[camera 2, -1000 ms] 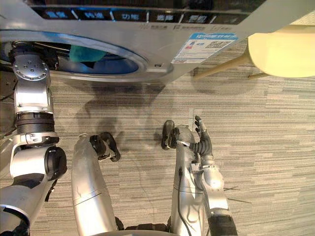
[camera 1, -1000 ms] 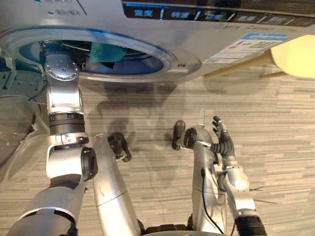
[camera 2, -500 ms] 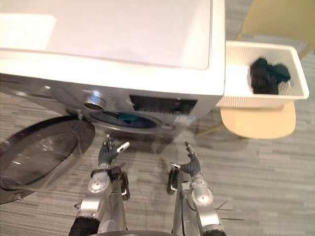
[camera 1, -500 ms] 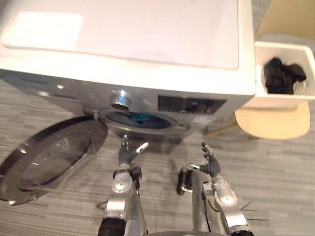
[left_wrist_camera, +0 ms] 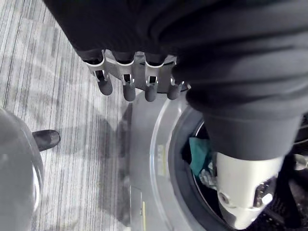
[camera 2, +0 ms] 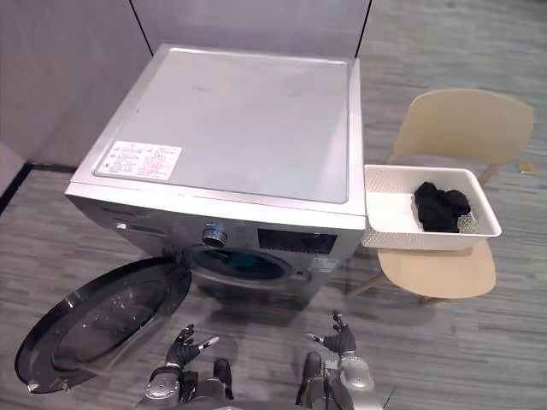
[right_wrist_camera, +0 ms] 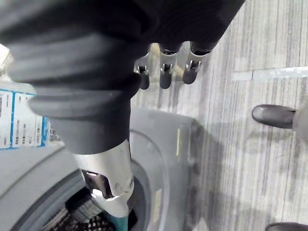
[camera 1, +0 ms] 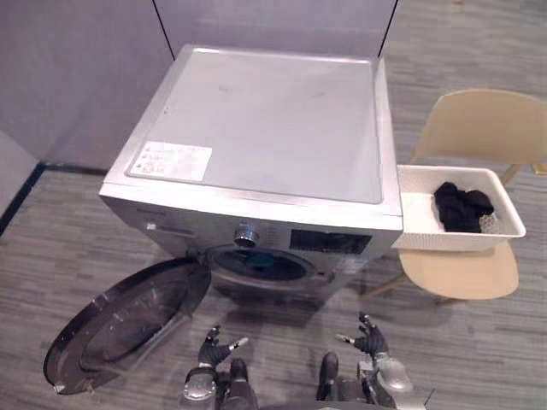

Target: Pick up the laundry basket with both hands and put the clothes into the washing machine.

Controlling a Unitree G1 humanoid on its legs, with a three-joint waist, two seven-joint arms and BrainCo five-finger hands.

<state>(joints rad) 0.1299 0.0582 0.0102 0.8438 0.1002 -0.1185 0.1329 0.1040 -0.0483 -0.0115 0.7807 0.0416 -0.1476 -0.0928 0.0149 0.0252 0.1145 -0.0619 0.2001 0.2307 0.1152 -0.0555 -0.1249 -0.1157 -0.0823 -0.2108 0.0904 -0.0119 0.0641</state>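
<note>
A white laundry basket (camera 1: 457, 242) sits on a beige chair (camera 1: 483, 128) to the right of the washing machine (camera 1: 265, 137). Black clothes (camera 1: 463, 207) lie in the basket. The machine's round door (camera 1: 128, 325) hangs open to the left. A teal cloth (left_wrist_camera: 197, 154) lies inside the drum (camera 1: 259, 265). My left hand (camera 1: 211, 350) is low in front of the drum, open and empty. My right hand (camera 1: 369, 339) is low to the right of it, also open and empty, well short of the basket.
Grey striped carpet (camera 1: 479, 342) runs in front of the machine and chair. The open door takes up the floor at front left. A grey wall (camera 1: 77, 68) stands behind the machine. A dark shoe (right_wrist_camera: 272, 115) rests on the carpet near my right hand.
The camera has pulled up and back, so the whole machine and basket now show. My left arm has come out of the drum; the teal cloth stays inside.
</note>
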